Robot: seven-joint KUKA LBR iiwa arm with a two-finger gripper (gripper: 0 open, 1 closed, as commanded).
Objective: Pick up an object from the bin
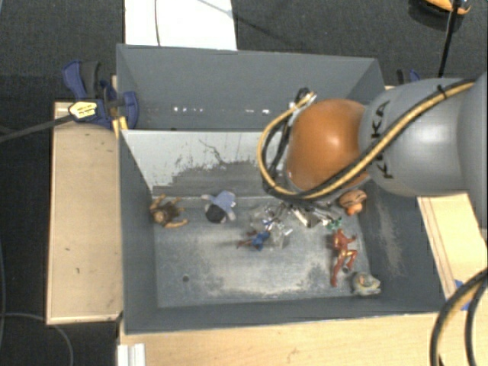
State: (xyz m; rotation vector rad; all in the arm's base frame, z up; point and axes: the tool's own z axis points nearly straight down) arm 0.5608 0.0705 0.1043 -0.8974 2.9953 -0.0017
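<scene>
While the gripper [296, 218] hangs low at frame centre beside a small blue thing [259, 239], nothing looks lifted yet. Clenched or released, I cannot tell; the pick remains.

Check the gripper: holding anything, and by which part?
Cannot tell. The orange wrist cover hides most of the gripper, which is down by a blue-and-clear bit in the middle of the bin.
</scene>
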